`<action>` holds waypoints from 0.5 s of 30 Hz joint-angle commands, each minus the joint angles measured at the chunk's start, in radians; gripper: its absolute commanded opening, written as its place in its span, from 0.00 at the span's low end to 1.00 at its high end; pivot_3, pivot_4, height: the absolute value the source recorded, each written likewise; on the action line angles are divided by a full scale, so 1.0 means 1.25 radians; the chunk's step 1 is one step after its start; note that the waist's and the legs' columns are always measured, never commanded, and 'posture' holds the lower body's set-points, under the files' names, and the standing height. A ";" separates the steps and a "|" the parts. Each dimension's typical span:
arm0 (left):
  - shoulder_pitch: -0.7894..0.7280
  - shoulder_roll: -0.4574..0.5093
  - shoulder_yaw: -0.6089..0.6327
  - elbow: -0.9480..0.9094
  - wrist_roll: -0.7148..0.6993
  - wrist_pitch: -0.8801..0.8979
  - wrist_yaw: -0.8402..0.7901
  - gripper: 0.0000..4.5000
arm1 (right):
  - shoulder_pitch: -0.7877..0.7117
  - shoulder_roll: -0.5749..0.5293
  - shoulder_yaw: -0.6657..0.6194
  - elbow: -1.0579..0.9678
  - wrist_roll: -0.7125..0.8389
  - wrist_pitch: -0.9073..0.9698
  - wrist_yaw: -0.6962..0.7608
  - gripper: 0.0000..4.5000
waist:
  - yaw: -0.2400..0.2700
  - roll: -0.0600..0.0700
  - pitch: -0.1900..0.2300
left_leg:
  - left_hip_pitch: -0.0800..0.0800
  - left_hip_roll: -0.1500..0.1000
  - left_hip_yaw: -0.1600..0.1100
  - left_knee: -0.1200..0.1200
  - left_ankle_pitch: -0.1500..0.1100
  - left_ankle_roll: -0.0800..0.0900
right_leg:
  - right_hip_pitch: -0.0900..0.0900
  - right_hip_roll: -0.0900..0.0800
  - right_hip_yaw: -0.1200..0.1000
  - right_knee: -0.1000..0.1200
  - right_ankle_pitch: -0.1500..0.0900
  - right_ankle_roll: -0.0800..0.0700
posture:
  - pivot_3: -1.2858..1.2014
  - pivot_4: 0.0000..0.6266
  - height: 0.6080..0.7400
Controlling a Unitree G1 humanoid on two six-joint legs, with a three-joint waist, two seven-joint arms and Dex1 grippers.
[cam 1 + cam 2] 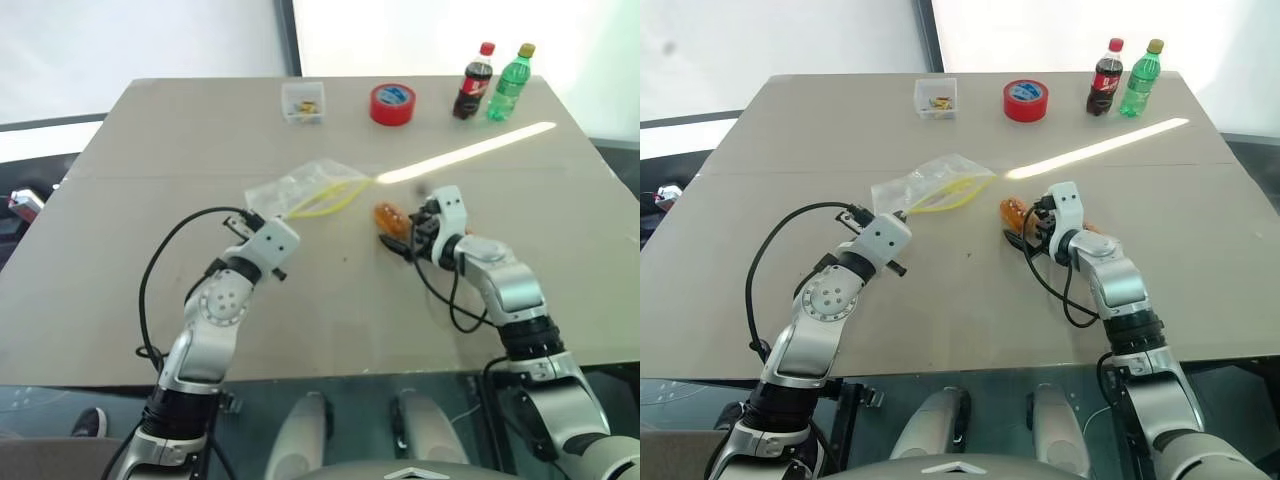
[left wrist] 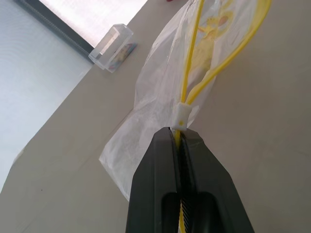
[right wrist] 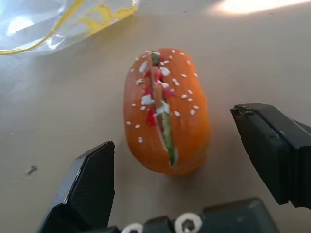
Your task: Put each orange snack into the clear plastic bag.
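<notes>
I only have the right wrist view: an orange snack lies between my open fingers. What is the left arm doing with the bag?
Observer: The left gripper is shut on the yellow seal strip at one end of the clear plastic bag.
Operator: Is the bag mouth open?
Observer: Yes, the left wrist view shows the two yellow strips parted into a loop.
Operator: Where is the bag from my snack?
Observer: From the head view, the bag lies on the table to the left of the orange snack and slightly farther away, apart from it.
Operator: Anything else nearby?
Observer: Farther back stand a small clear box, a red tape roll and two bottles.
</notes>
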 commanded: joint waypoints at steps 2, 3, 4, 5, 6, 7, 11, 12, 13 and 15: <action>-0.013 0.001 0.002 -0.015 -0.007 -0.017 0.008 0.00 | -0.022 0.008 -0.011 0.012 -0.002 -0.049 -0.016 0.87 | 0.000 0.000 0.000 | 0.000 0.000 0.000 0.000 0.000 0.000 | 0.000 0.000 0.000 0.000 0.000 0.000 | 0.52 0.24 1.00; -0.014 0.002 0.002 -0.014 -0.007 -0.017 0.008 0.00 | -0.024 0.009 -0.012 0.015 -0.001 -0.057 -0.017 0.79 | 0.000 0.000 0.000 | 0.000 0.000 0.000 0.000 0.000 0.000 | 0.000 0.000 0.000 0.000 0.000 0.000 | 0.52 0.24 1.00; -0.014 0.002 0.002 -0.013 -0.007 -0.018 0.008 0.00 | -0.025 0.007 -0.008 0.017 -0.003 -0.066 -0.015 0.71 | 0.000 0.000 0.000 | 0.000 0.000 0.000 0.000 0.000 0.000 | 0.000 0.000 0.000 0.000 0.000 0.000 | 0.52 0.24 1.00; -0.014 0.003 0.002 -0.011 -0.008 -0.019 0.008 0.00 | -0.026 0.007 -0.008 0.019 -0.004 -0.068 -0.016 0.61 | 0.000 0.000 0.000 | 0.000 0.000 0.000 0.000 0.000 0.000 | 0.000 0.000 0.000 0.000 0.000 0.000 | 0.52 0.24 1.00; -0.013 0.003 0.002 -0.011 -0.008 -0.020 0.008 0.00 | -0.025 0.007 -0.008 0.019 -0.004 -0.069 -0.016 0.50 | 0.000 0.000 0.000 | 0.000 0.000 0.000 0.000 0.000 0.000 | 0.000 0.000 0.000 0.000 0.000 0.000 | 0.52 0.24 1.00; -0.013 0.002 0.002 -0.010 -0.009 -0.020 0.009 0.00 | -0.026 0.006 -0.008 0.021 -0.005 -0.070 -0.019 0.38 | 0.000 0.000 0.000 | 0.000 0.000 0.000 0.000 0.000 0.000 | 0.000 0.000 0.000 0.000 0.000 0.000 | 0.52 0.24 1.00; -0.017 -0.001 -0.002 -0.006 -0.009 -0.023 0.008 0.00 | -0.023 -0.004 -0.005 0.013 -0.005 -0.063 -0.011 0.01 | 0.000 0.000 0.000 | 0.000 0.000 0.000 0.000 0.000 0.000 | 0.000 0.000 0.000 0.000 0.000 0.000 | 0.52 0.24 1.00; -0.017 -0.001 -0.003 -0.005 -0.009 -0.024 0.008 0.00 | -0.021 -0.008 -0.004 0.002 -0.002 -0.056 -0.006 0.00 | 0.000 0.000 0.000 | 0.000 0.000 0.000 0.000 0.000 0.000 | 0.000 0.000 0.000 0.000 0.000 0.000 | 0.52 0.24 1.00; -0.017 0.000 -0.003 -0.004 -0.009 -0.025 0.008 0.00 | -0.019 -0.012 -0.006 -0.015 0.005 -0.044 0.002 0.00 | 0.000 0.000 0.000 | 0.000 0.000 0.000 0.000 0.000 0.000 | 0.000 0.000 0.000 0.000 0.000 0.000 | 0.52 0.24 1.00; -0.019 0.000 -0.004 -0.002 -0.008 -0.027 0.008 0.00 | -0.019 -0.015 -0.016 -0.046 0.028 -0.015 0.014 0.00 | 0.000 0.000 0.000 | 0.000 0.000 0.000 0.000 0.000 0.000 | 0.000 0.000 0.000 0.000 0.000 0.000 | 0.52 0.24 1.00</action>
